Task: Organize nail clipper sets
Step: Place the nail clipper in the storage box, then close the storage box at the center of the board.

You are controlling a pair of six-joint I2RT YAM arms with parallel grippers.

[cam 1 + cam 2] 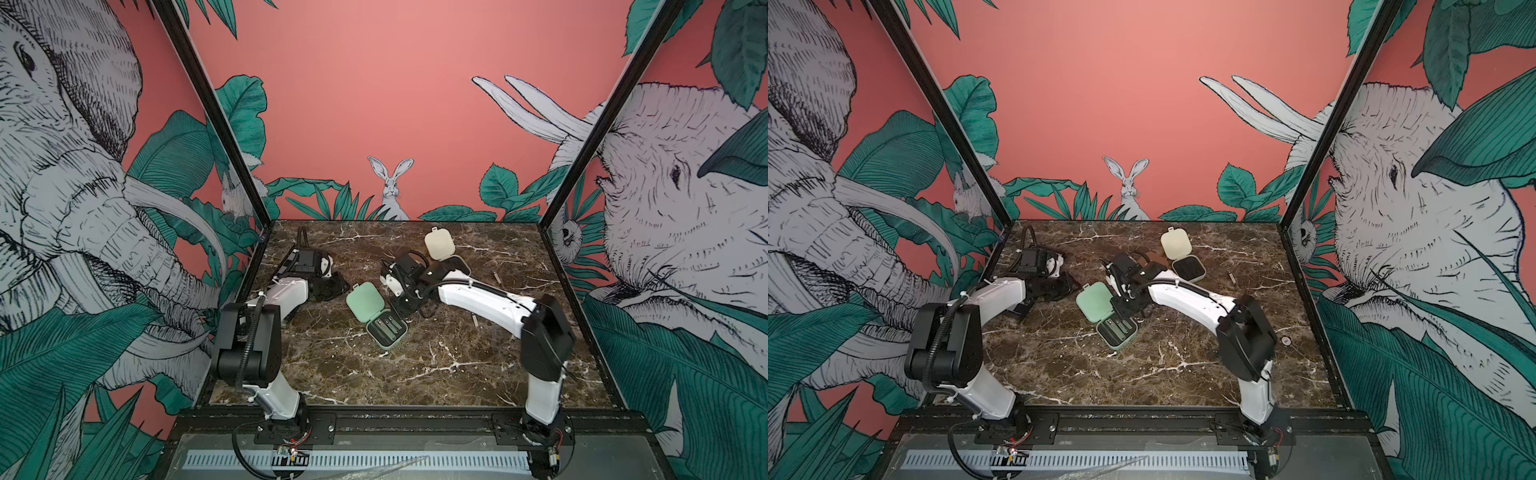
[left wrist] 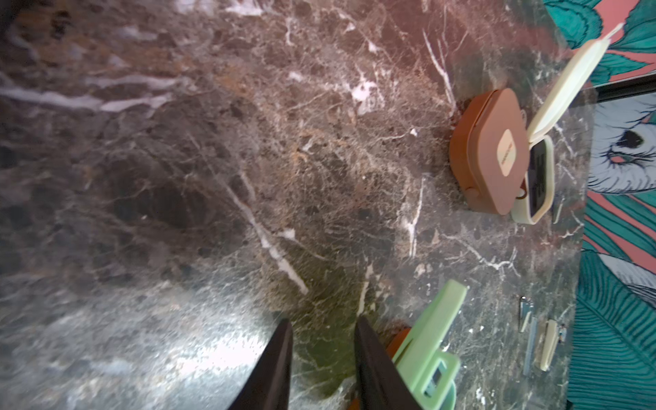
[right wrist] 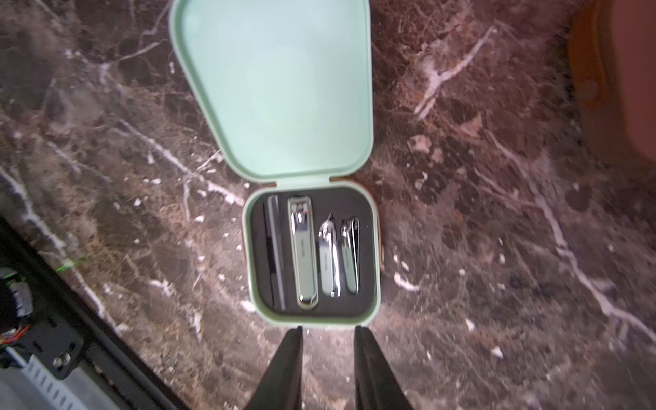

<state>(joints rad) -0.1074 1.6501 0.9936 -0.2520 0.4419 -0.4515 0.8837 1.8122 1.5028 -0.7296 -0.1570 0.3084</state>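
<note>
The mint green case [image 3: 369, 312] lies open mid-table, its lid [image 1: 365, 300] tilted up. Its black insert holds several slim metal tools [image 3: 306, 255]. My right gripper [image 3: 328, 332] hovers at the base's near rim, open and empty; it also shows in a top view [image 1: 401, 308]. The brown case [image 2: 488, 156] is closed and sits against the open cream case [image 2: 539, 177], whose lid [image 1: 439, 245] stands up. My left gripper [image 2: 323, 326] is open and empty over bare marble, just left of the mint lid [image 2: 429, 333].
Several loose slim tools [image 2: 536, 330] lie on the marble table [image 1: 415, 365] right of the cases; one small tool [image 1: 496, 276] lies near the right wall. Black frame posts and printed walls enclose the table.
</note>
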